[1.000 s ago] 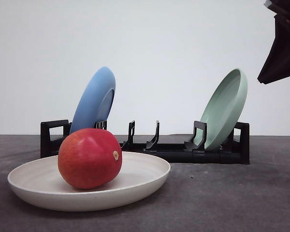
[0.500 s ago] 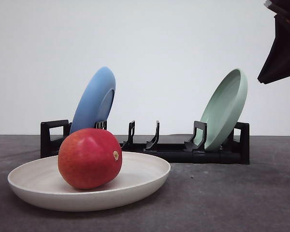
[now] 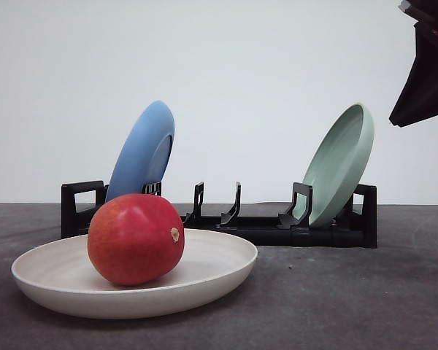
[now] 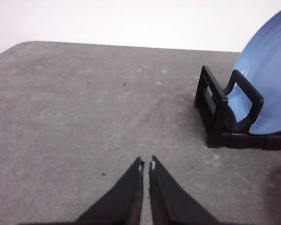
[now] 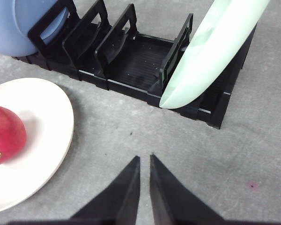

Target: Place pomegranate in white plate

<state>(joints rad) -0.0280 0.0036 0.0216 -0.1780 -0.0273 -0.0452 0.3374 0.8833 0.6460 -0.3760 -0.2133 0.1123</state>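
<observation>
A plain white wall [image 3: 263, 65], bare and evenly lit, is seen behind the work area, meeting the far edge of the desk [image 3: 365, 292] in a straight horizontal line. The desk is covered in a dark grey, matte, faintly mottled surface on which a few small dark specks and one small pink mark [image 5: 251, 186] are noted; a rounded corner of it is seen in the left wrist view. Diffuse lighting is observed, with soft shadows cast on the desk surface and no strong glare recorded.
</observation>
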